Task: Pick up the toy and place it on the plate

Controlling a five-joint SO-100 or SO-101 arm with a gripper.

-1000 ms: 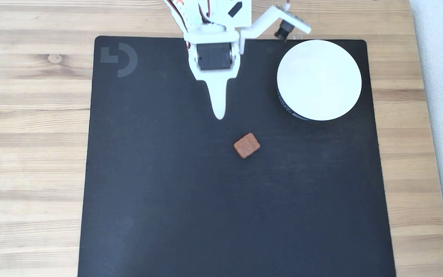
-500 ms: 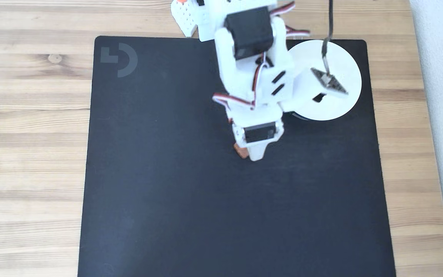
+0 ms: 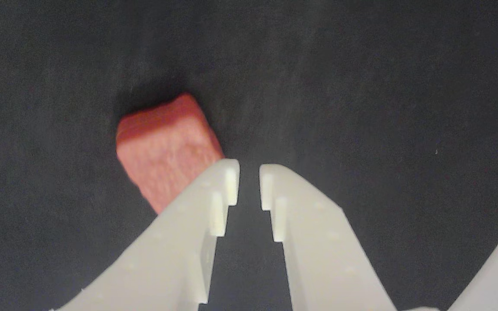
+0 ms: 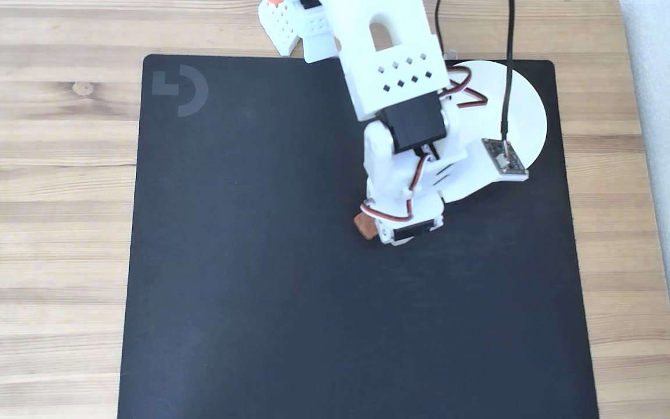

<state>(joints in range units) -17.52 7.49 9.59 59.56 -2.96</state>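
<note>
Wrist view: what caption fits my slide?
End effector nearly closed beside the reddish toy on the black mat.

Gripper (image 3: pixel 249 183) comes in from 6 o'clock, tips nearly together with nothing between them. The reddish-brown toy block (image 3: pixel 167 149) sits at their 10 o'clock on the black mat (image 3: pixel 361 86).

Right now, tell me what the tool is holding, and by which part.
Nothing. In the wrist view the tool has only a narrow empty gap between its fingertips; the toy lies on the black mat, left of them.
</note>
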